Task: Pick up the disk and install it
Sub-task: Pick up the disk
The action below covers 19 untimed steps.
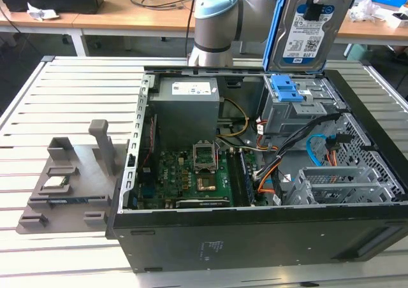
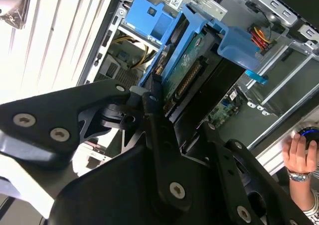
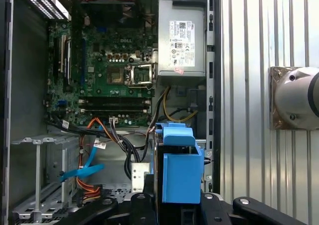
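I'm holding the disk (image 1: 310,30) upright over the open case (image 1: 255,240), gripper (image 2: 179,115) fingers (image 2: 157,135) clamped on it. Case is carrying the board (image 1: 191,173), PSU (image 1: 188,106) and cables (image 3: 127,153).

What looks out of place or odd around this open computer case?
The disk hangs upright in the gripper above the drive cage, not seated. A person's hand is near the case. Nothing looks damaged.

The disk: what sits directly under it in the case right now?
In the exterior view, the disk hangs just above a blue bracket on the grey drive cage. The cage's inside is covered by its own walls.
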Tool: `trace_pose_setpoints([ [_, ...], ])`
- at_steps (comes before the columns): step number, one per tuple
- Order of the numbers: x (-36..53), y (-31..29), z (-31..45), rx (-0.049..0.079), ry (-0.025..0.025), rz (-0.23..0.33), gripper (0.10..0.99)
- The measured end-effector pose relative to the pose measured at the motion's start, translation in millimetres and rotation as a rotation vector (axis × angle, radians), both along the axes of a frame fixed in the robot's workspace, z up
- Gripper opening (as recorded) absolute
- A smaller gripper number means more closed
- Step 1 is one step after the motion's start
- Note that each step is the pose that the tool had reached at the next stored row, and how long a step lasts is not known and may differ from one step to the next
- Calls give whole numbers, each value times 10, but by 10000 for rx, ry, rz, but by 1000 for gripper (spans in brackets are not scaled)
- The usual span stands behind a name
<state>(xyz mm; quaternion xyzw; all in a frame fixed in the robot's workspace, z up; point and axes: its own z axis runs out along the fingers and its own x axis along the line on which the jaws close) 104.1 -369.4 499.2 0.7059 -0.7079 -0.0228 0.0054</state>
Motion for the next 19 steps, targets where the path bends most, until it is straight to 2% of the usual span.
trace_pose_setpoints([
  [4, 0, -141, -2, 1, 0, 0, 357],
  [8, 0, -225, -4, 0, -1, 0, 357],
  [17, 0, -362, -10, 0, 0, 0, 357],
  [19, 0, -414, -13, 1, 0, 0, 357],
])
